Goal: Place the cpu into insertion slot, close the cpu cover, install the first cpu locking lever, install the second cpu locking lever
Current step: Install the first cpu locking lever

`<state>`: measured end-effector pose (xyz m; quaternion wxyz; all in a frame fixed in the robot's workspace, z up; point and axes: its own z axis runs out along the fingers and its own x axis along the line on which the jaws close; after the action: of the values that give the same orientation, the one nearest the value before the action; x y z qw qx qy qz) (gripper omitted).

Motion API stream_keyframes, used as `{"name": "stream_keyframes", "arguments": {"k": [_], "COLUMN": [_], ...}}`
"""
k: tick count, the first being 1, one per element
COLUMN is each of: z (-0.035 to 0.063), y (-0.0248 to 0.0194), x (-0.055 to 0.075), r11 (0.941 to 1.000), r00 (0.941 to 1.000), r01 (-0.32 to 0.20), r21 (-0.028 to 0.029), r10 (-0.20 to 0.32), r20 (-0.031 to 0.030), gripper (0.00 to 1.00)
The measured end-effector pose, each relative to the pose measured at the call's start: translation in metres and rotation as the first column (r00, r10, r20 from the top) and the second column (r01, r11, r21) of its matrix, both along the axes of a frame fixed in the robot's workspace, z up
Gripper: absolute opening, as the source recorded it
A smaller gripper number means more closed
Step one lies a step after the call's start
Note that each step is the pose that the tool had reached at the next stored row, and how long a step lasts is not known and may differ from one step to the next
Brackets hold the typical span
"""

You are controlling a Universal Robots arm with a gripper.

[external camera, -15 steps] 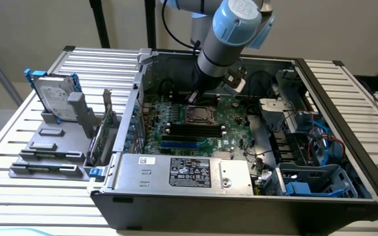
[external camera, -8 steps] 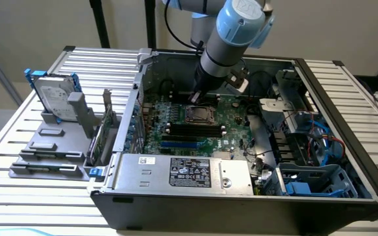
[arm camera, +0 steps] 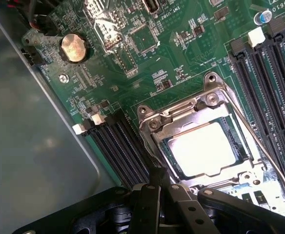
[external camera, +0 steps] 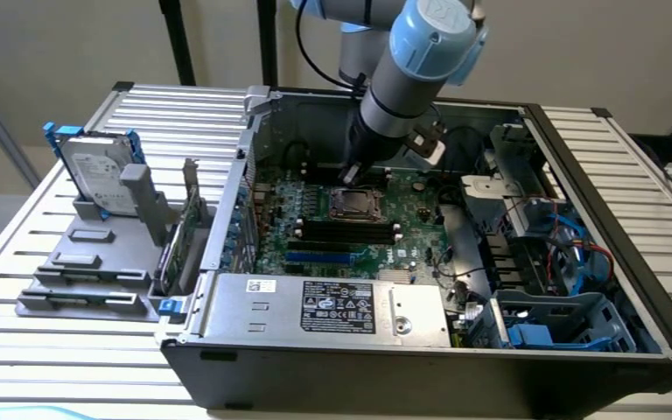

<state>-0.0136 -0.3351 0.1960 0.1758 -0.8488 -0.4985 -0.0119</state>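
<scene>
Exterior view: gripper [external camera: 352, 175] low inside open case [external camera: 616, 262], just past socket [external camera: 353, 204] on green board [external camera: 312, 254], toward case's far wall.

Wrist view: chip [arm camera: 201, 148] seated flat in socket. Cover [arm camera: 181, 114] lying down around chip. Thin lever [arm camera: 259, 146] running along socket's side. Jaws shut, gripping nothing, tips just beside socket's edge, clear of chip.

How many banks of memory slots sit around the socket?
2. One bank lies along one side of the cpu cover, the other along the opposite side; the tool may hide more.
</scene>
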Motion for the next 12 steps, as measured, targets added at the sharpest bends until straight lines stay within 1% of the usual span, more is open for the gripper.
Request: {"name": "stream_keyframes", "arguments": {"k": [1,5,7,8,10,12], "z": [0.0001,-0.0002,0.0002,0.0012,0.0033,0.0051], "y": [-0.0002,0.0001,0.0000,-0.0004,-0.0015,-0.0027], "x": [0.0004,0.0025,0.0027,0.0028,0.0016,-0.0014], "r11": [1.0000,1.0000,1.0000,1.0000,1.0000,1.0000], "r00": [1.0000,1.0000,1.0000,1.0000,1.0000,1.0000], "r01": [0.000,0.000,0.000,0.000,0.000,0.000], "r21": [-0.0019,-0.0050,-0.0054,-0.0049,-0.0020,0.0025], "r10": [0.000,0.000,0.000,0.000,0.000,0.000], "r20": [-0.0002,0.0000,-0.0005,-0.0012,-0.0013,-0.0013], "gripper": [0.11,0.11,0.11,0.11,0.11,0.11]}}
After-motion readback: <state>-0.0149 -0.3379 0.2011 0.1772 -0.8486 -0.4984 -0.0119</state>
